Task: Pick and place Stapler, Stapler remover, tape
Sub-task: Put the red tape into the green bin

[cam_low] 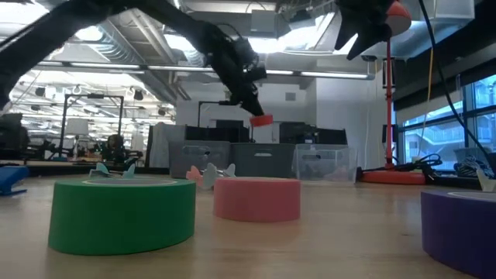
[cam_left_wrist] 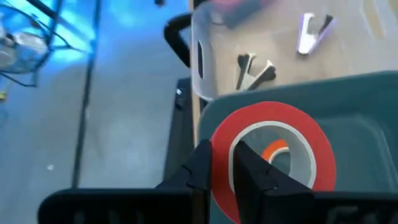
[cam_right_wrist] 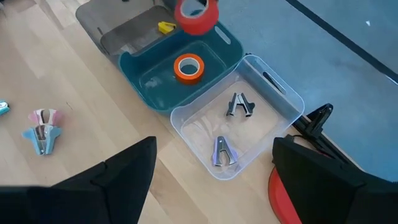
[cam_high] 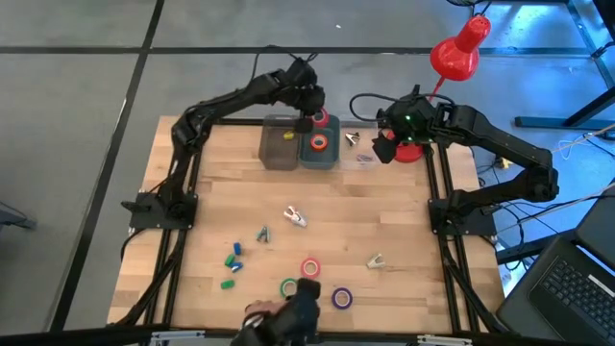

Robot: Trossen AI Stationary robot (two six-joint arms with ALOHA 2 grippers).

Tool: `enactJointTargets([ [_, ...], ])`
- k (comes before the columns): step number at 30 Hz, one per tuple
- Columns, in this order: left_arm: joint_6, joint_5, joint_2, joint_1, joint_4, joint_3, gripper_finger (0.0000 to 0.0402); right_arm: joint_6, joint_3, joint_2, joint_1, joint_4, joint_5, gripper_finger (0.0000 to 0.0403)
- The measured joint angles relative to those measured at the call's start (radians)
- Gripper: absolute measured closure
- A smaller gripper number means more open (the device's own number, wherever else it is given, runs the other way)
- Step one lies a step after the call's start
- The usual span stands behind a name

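Holding a red tape roll pinched by its rim, my left gripper hangs directly above the teal bin, where an orange roll already lies. I judge this the placing step; next I should release it. My right gripper waits spread wide above the clear bin alongside.

Red tape btm cut off; purple tape half out of frame
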Motion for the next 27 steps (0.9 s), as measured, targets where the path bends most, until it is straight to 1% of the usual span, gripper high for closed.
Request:
enactJointTargets([
  [2,-0.011,0.031,0.039,0.000,-0.012,0.017,0.0371,0.000,0.000,0.000,0.000,-0.008,0.001,0.0080],
  [5,-0.030,0.052,0.072,-0.006,-0.029,0.019,0.0371,-0.004,0.000,0.000,0.000,-0.013,0.034,0.0080],
  [8,-0.034,0.084,0.087,-0.019,-0.094,0.020,0.0371,-0.003,0.000,0.000,0.000,-0.024,0.052,0.0080],
  [11,-0.014,0.081,0.094,-0.046,-0.137,0.020,0.0371,-0.003,0.000,0.000,0.000,-0.027,0.052,0.0080],
  [16,0.008,0.084,0.092,-0.096,-0.121,0.002,0.0371,-0.004,0.000,0.000,0.000,-0.026,0.052,0.0080],
  [21,0.061,0.014,0.111,-0.140,-0.128,-0.007,0.0371,-0.003,0.000,0.000,0.000,-0.026,0.052,0.0080],
  [27,0.069,-0.038,0.164,-0.149,-0.117,-0.007,0.0371,-0.002,0.000,0.000,0.000,-0.028,0.052,0.0080],
])
